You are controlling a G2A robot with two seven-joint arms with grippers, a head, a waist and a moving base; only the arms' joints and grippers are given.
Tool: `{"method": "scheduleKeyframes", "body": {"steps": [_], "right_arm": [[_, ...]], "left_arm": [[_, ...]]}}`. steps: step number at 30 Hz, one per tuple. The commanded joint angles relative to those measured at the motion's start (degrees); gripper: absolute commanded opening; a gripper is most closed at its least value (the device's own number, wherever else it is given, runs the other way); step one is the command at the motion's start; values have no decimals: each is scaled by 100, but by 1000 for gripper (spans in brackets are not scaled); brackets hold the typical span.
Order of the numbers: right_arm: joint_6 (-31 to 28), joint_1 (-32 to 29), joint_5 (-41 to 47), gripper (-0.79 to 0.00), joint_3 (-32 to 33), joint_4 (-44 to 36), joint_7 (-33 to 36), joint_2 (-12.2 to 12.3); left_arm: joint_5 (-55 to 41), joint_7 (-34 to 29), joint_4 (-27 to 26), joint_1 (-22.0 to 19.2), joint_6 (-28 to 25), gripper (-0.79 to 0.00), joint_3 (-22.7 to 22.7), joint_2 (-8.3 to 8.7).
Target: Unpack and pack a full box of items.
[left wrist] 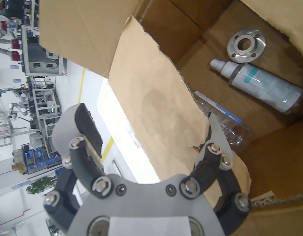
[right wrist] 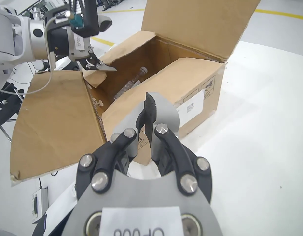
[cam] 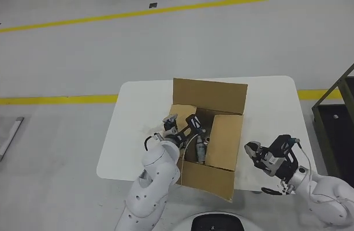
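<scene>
At the left side of the box point(cam: 214, 95), which was set in the middle of the table point(cam: 130, 115), the left gripper point(left wrist: 146, 121) was held with its fingers spread wide astride the torn flap point(left wrist: 151, 87). One finger was seen outside the flap and the other inside the box, with nothing pinched. On the box floor, a clear bottle point(left wrist: 230, 126) was seen just behind the flap, with a spray bottle point(left wrist: 262, 84) beside it. A flange point(left wrist: 246, 45) was seen at the spray bottle's cap end, touching it or very nearly. Farther right, over the table and apart from the box, the right gripper point(right wrist: 147, 104) was held with its fingers pressed together on nothing.

The unpacking step was judged to be in hand, since all three items were seen lying in the box. The next move was judged to call for the flap to be folded outward. The left gripper could then be lowered onto the clear bottle, the nearest item, without being snagged on the torn edge.
</scene>
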Motion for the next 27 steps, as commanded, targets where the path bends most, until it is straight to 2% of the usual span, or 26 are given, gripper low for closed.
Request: {"method": "scheduleKeyframes", "body": {"steps": [1,12,19,27], "right_arm": [[0,26,-15,-785,-17,29,6,2],[103,30,22,-785,-2,77,-36,10],[165,50,47,-785,8,42,-67,14],[189,3,76,-785,8,48,-52,20]], "left_arm": [[79,-2,-65,-18,6,0,-55,9],[614,216,-254,-257,-3,0,-632,96],[1404,728,259,-392,-182,0,-843,201],[1588,1079,661,-407,-48,0,-1012,244]]}}
